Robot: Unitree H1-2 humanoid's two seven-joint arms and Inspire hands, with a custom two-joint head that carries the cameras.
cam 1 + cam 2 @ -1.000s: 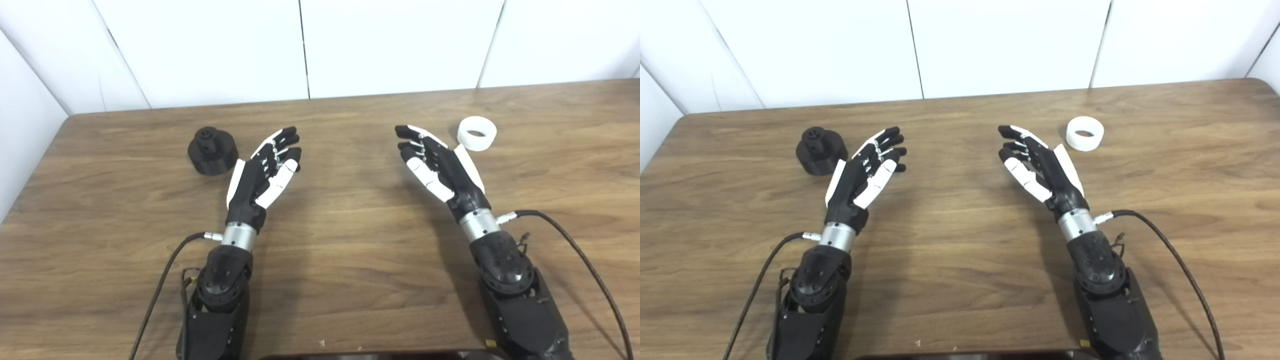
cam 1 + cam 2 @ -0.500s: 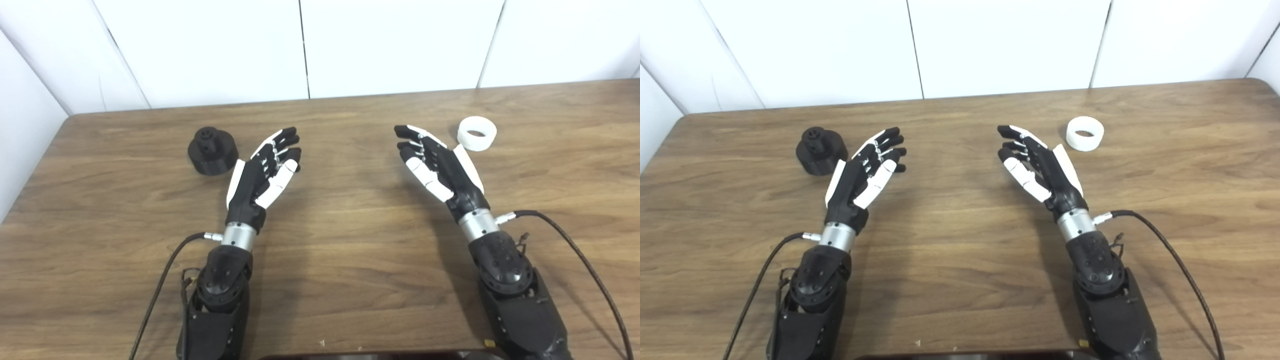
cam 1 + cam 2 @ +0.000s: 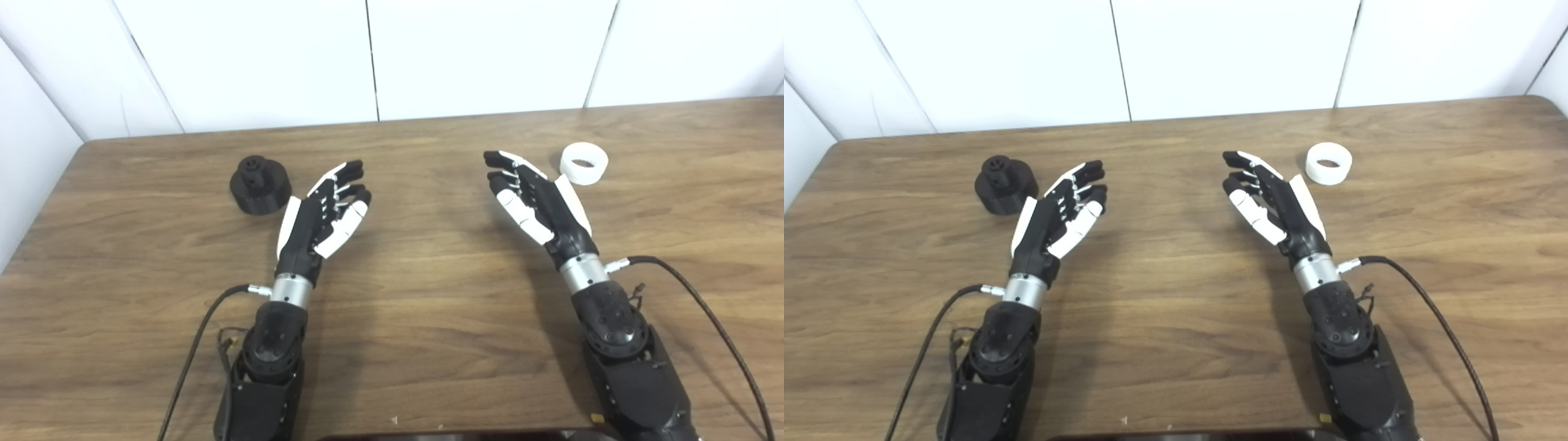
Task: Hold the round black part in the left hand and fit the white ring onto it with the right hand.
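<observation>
Tabletop: white ring beside right hand

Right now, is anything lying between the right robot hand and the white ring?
Nothing: only bare table separates the right robot hand from the white ring, seen most clearly in the right eye view.

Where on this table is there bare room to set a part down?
Bare wood lies between the left hand and right hand, and along the far table edge. Right of the white ring is free too. It is tight between the round black part and the left hand.
</observation>
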